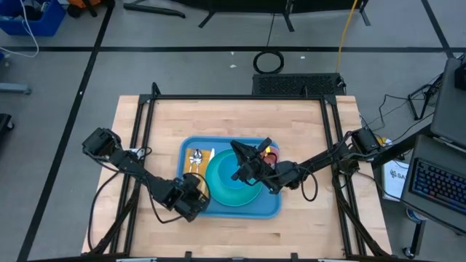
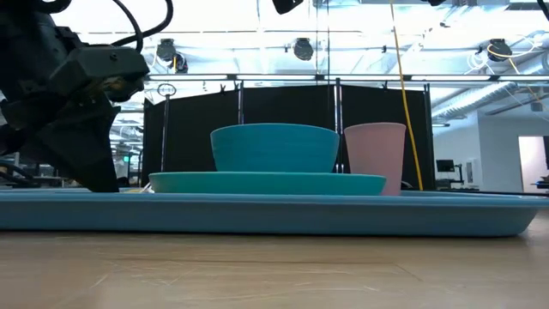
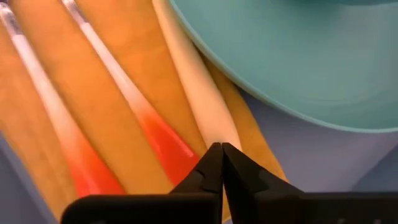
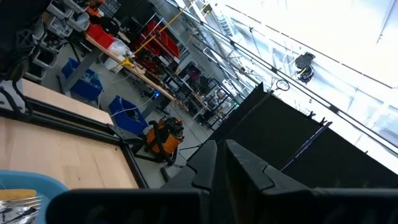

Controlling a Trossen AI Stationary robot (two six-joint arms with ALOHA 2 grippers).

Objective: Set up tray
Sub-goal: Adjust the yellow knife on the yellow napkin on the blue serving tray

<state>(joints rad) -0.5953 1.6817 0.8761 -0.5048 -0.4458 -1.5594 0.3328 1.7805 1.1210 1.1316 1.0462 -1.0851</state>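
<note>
On the wooden tabletop (image 1: 240,116) lies one light-blue tray (image 1: 231,211), a little nearer the front edge than the middle, and two dark arms reach over it from either side. At the tray's left end sits one yellow-orange napkin (image 1: 195,161) with shiny cutlery (image 1: 195,155) at its far end; the left wrist view shows three handles lying side by side on that cloth, two clear ones turning red (image 3: 163,135) toward their ends and one cream-coloured one (image 3: 198,87), though what kind of utensil each is cannot be told. The left gripper (image 1: 191,200) is low over the tray's front left corner, and its fingers (image 3: 208,171) are pressed tip to tip with nothing between them, right at the end of the cream handle. Next comes one round turquoise plate (image 1: 234,191) in the middle of the tray, with one round blue bowl (image 2: 274,148) standing on it. The right gripper (image 1: 247,156) hangs above the plate and bowl, its camera facing out into the room; its fingers (image 4: 208,165) are closed together and hold nothing. Just right of the bowl stands one pink cup (image 2: 375,156), upright on the tray. No brand, label or writing can be read on any of these things; a white sheet beside the keyboard (image 1: 437,185) off the right edge carries print too small to make out.
</note>
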